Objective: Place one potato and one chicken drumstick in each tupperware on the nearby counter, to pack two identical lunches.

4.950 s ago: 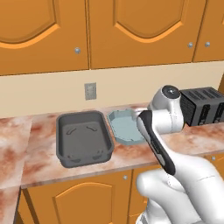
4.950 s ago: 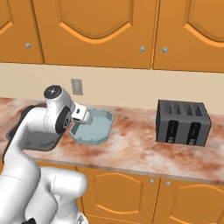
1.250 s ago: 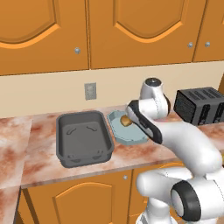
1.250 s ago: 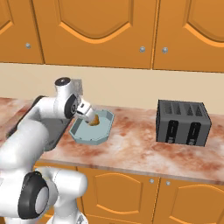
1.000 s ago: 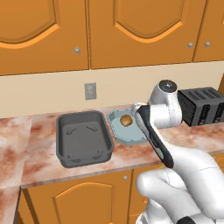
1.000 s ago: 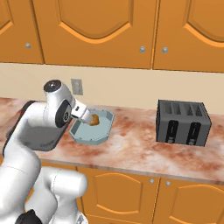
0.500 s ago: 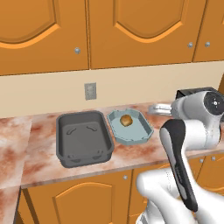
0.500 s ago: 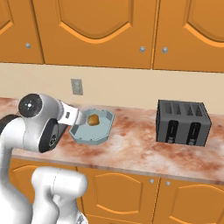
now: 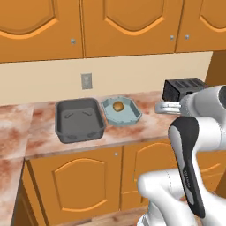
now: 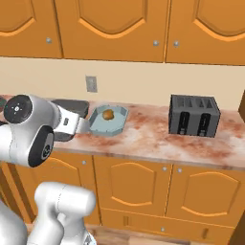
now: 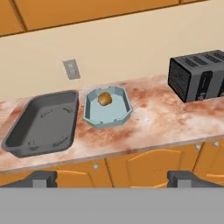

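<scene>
A golden-brown potato (image 11: 104,99) lies in the far end of the pale teal tupperware (image 11: 107,122) on the marble counter (image 11: 166,118). Left of it stands the dark grey tupperware tray (image 11: 26,140), with nothing in it. My gripper (image 11: 113,178) is open and holds nothing, drawn back off the counter's front edge, facing both containers. In the left base view the potato (image 9: 117,106) sits in the teal tupperware (image 9: 132,118), with the gripper (image 9: 161,107) to its right. In the right base view the gripper (image 10: 85,125) hangs left of the teal tupperware (image 10: 103,129). The chicken drumstick is out of view.
A black toaster (image 11: 197,78) stands on the counter's right end. Orange cabinet doors (image 9: 84,185) run below the worktop and above it. A wall socket (image 11: 70,69) sits behind the grey tray.
The gripper has drawn back from the teal tupperware, leaving the potato in it. The arm swung out to the side, and the base views now sit farther back from the counter.
</scene>
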